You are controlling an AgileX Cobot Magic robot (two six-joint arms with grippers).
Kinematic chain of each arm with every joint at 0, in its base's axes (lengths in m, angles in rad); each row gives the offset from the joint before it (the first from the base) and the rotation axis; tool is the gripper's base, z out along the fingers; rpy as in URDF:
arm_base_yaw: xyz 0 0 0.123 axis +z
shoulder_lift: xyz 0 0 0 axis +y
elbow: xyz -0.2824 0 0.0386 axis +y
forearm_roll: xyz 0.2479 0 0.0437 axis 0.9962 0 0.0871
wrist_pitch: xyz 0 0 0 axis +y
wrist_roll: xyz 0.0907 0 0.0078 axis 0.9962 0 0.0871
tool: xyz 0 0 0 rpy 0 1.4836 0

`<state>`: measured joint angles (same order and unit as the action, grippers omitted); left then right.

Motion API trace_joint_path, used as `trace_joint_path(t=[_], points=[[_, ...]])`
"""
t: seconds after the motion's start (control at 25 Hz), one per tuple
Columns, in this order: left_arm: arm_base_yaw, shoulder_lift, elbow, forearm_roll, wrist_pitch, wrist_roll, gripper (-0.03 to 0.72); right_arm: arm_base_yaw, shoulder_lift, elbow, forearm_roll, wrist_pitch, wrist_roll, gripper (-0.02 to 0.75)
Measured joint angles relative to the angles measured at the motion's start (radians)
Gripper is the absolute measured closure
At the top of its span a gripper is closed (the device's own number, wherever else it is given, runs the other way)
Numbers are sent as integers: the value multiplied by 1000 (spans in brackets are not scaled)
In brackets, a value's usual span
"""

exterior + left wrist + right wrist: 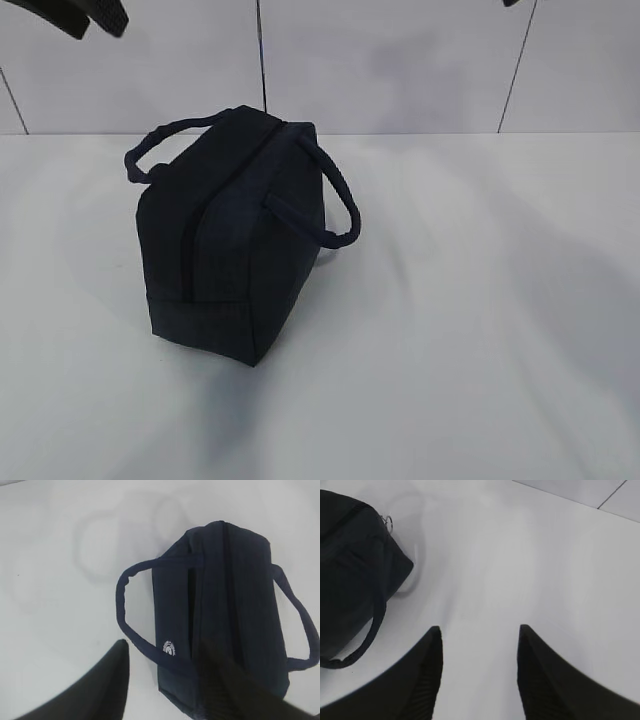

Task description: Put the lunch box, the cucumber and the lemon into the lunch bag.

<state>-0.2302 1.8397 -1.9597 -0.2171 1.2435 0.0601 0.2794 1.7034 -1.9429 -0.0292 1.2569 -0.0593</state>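
Observation:
The lunch bag (235, 240) is a boxy dark navy fabric bag standing on the white table, with a loop handle on each side. Its top zipper line (225, 195) looks shut. My left gripper (100, 33) hangs high above the table at the back left. In the left wrist view my left gripper (164, 647) is open, with the bag (235, 605) and its small white logo (170, 648) well below it. My right gripper (479, 630) is open over bare table, beside the bag (350, 565) and its silver ring pull (388, 522). The lunch box, cucumber and lemon are out of view.
A white tiled wall (400, 60) rises behind the table. A sliver of the right arm (511, 3) shows at the top edge of the exterior view. White tabletop (480, 330) stretches to the right of and in front of the bag.

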Motion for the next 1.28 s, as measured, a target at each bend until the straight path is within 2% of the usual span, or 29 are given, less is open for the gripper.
trace_joint_path(t=[0.32, 0.84, 1.28], points=[[0, -223, 154, 41, 7, -2, 358, 0, -250, 205, -5, 0, 11, 372], [0, -624, 389, 83, 17, -7, 384, 0, -767, 671, -5, 2, 34, 372], [0, -926, 419, 85, 22, -7, 402, 0, -1198, 965, -11, 9, 44, 372]])
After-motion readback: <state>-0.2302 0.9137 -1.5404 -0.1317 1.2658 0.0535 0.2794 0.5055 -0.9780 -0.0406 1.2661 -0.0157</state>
